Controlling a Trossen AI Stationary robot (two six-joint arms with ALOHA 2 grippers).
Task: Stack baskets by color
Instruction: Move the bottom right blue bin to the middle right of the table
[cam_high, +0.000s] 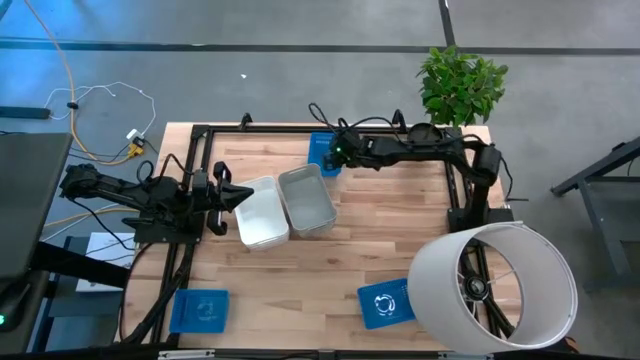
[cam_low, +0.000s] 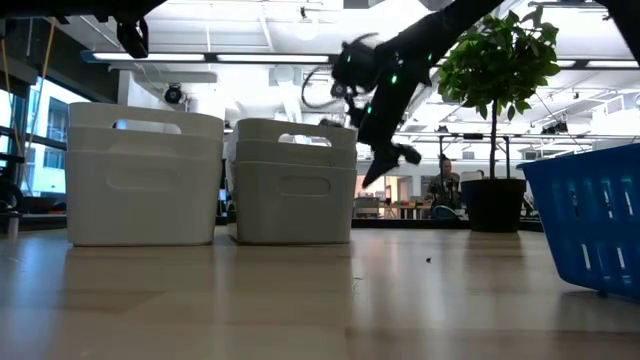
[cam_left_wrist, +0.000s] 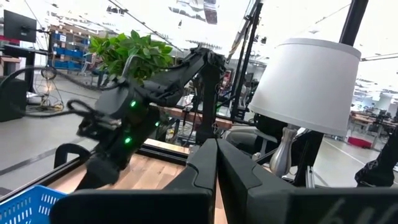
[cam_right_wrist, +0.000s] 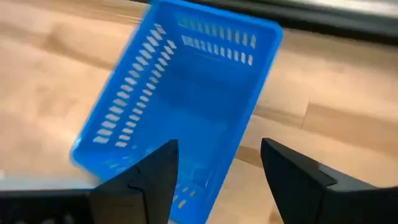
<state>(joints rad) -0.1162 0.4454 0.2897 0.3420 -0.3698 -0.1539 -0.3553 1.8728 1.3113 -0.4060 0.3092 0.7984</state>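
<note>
My right arm reaches from its base at the tabletop's right edge across to the far edge, near the middle. Its right gripper (cam_right_wrist: 217, 177) hangs above the surface, pointing down, jaws partly open and empty. My left arm is held raised along the left edge, its left gripper (cam_high: 232, 196) closed, fingers (cam_left_wrist: 214, 171) pressed together.

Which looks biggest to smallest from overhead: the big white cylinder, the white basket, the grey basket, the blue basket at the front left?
1. White cylinder, clearly largest.
2. White basket and grey basket: look alike, not ranked.
3. Front-left blue basket, smallest.
</note>
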